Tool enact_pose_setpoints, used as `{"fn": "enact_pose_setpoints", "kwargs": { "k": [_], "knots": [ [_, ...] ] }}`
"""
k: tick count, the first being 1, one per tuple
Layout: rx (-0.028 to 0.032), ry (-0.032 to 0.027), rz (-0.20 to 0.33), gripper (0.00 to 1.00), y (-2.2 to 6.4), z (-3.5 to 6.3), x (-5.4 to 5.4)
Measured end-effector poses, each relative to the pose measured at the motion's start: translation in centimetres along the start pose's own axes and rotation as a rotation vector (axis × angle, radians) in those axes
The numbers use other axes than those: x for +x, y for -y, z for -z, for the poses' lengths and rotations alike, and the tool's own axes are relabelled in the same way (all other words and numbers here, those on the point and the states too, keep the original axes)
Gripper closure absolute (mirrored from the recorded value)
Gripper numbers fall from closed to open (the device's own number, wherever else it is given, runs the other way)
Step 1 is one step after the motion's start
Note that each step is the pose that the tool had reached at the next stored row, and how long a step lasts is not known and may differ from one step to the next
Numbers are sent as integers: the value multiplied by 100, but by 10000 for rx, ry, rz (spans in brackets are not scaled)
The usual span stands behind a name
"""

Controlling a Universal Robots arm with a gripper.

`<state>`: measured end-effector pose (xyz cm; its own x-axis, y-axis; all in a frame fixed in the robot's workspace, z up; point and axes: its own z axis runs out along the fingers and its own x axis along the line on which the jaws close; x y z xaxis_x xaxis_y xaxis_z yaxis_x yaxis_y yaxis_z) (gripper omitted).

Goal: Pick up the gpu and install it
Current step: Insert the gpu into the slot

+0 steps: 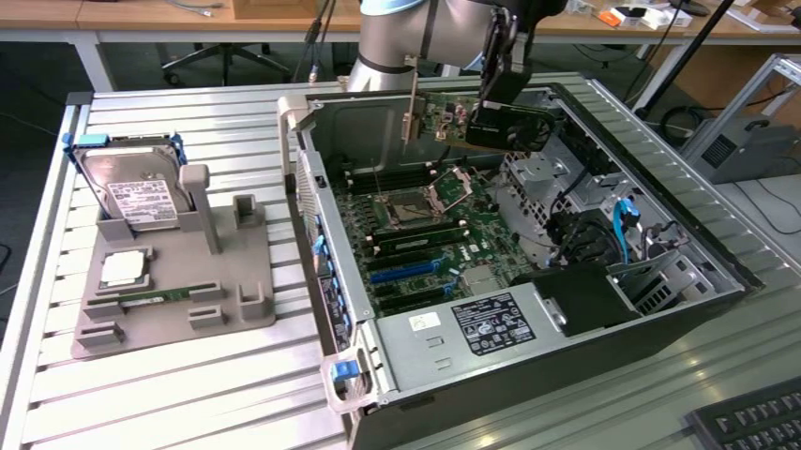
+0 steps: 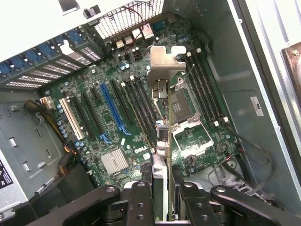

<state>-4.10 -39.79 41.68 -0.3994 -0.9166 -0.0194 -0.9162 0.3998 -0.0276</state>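
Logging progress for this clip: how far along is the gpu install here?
Done: the gpu is picked up, clear of the gray holder on the exterior view's left. In hand: the gripper is shut on it, holding it above the motherboard inside the open case. Left: it is not yet seated; the expansion slots are bare and the card touches none.

Slatted aluminium bench (image 1: 175,394), even lighting. Wooden desks (image 1: 126,14) along the back, dark floor (image 1: 32,84), chair base (image 1: 225,58), keyboard (image 1: 751,422) near the exterior view's right.
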Motion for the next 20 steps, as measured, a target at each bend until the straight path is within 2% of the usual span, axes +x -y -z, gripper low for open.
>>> {"fn": "enact_pose_setpoints", "kwargs": {
  "k": [20],
  "knots": [
    [-4,6,191,73,0,0,1]
  ]
}}
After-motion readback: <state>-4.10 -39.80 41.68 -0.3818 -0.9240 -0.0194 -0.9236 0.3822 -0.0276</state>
